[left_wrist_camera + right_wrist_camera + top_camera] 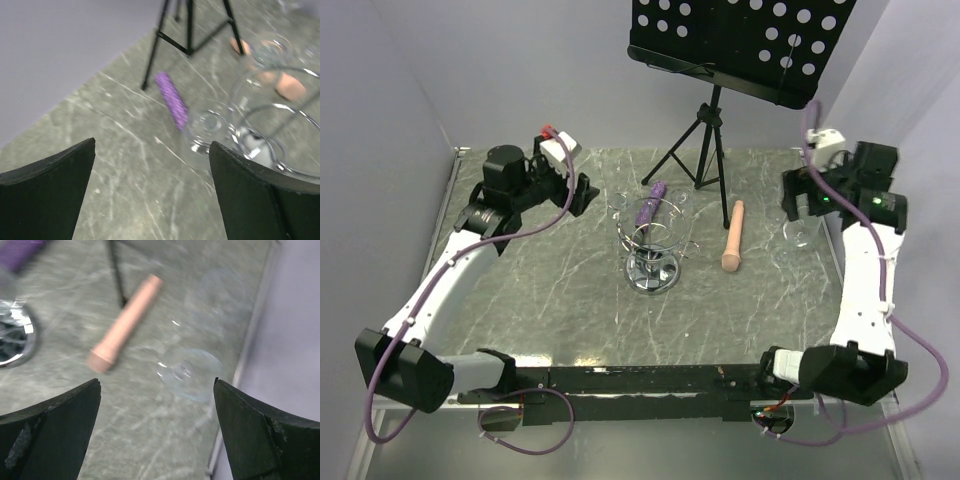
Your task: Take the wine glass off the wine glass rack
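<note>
While left gripper (152,145) and right gripper (156,382) gape wide — wine glass (190,372) off wine glass rack (653,262)
Sits near table's (550,300) right edge.

The table (550,290) before me is grey-green marble. At its middle stands the wine glass rack (652,262), with a purple cylinder (649,203) behind it and a peach cylinder (733,236) to its right. A wine glass (798,236) stands near the right edge, and a black tripod music stand (705,140) stands at the far side.

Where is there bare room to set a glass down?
Bare marble: the near strip between the wine glass rack and the arm bases, and left of the rack. Crowded: behind and right of it, with purple cylinder, peach cylinder, music stand legs and a wine glass by the right end effector.
</note>
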`<state>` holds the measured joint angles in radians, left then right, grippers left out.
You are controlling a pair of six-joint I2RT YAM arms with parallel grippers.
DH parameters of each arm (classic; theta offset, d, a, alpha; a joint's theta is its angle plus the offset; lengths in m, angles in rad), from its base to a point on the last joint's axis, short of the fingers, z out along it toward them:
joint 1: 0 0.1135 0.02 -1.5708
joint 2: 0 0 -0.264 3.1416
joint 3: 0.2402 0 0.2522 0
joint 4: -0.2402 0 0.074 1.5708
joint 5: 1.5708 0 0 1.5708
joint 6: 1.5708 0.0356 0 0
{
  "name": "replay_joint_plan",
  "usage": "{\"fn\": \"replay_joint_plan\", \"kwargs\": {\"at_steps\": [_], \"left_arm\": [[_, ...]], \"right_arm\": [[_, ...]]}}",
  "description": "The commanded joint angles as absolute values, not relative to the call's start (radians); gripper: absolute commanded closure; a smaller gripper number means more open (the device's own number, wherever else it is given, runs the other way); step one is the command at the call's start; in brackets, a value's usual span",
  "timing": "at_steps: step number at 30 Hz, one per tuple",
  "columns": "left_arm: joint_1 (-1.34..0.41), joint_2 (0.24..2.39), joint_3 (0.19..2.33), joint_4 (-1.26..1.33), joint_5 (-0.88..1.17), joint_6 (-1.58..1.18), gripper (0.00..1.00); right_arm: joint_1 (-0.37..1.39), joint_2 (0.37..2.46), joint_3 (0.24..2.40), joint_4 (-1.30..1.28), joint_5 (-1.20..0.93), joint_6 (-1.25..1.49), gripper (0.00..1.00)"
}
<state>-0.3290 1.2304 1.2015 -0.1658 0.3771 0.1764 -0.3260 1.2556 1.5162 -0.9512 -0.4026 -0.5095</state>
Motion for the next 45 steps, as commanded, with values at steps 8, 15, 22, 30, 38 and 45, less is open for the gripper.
{"fn": "replay_joint_plan", "kwargs": {"at_steps": [8, 15, 22, 30, 38, 45], "left_arm": [[-0.334, 1.394, 1.451, -0.589, 0.718, 0.333, 0.00], [-0.359, 1.388, 1.511, -0.713, 0.721, 0.434, 0.00], [-0.422, 1.327, 1.479, -0.868, 0.747, 0.609, 0.00], [-0.500, 1.333, 1.474, -0.876, 0.703, 0.614, 0.00], [-0.522, 1.332, 1.436, -0.734, 0.490, 0.542, 0.00], [-0.520, 1.333, 1.410, -0.644, 0.289, 0.558, 0.00]], "right_arm": [[0.132, 1.190, 1.408, -0.974, -0.434, -0.532, 0.06], [0.255, 1.232, 1.361, -0.948, -0.321, -0.560, 0.07], [0.350, 1.258, 1.342, -0.937, -0.302, -0.545, 0.08], [0.422, 1.285, 1.342, -0.922, -0.298, -0.529, 0.08], [0.477, 1.272, 1.316, -0.928, -0.314, -0.502, 0.08], [0.486, 1.249, 1.335, -0.963, -0.319, -0.509, 0.08]]}}
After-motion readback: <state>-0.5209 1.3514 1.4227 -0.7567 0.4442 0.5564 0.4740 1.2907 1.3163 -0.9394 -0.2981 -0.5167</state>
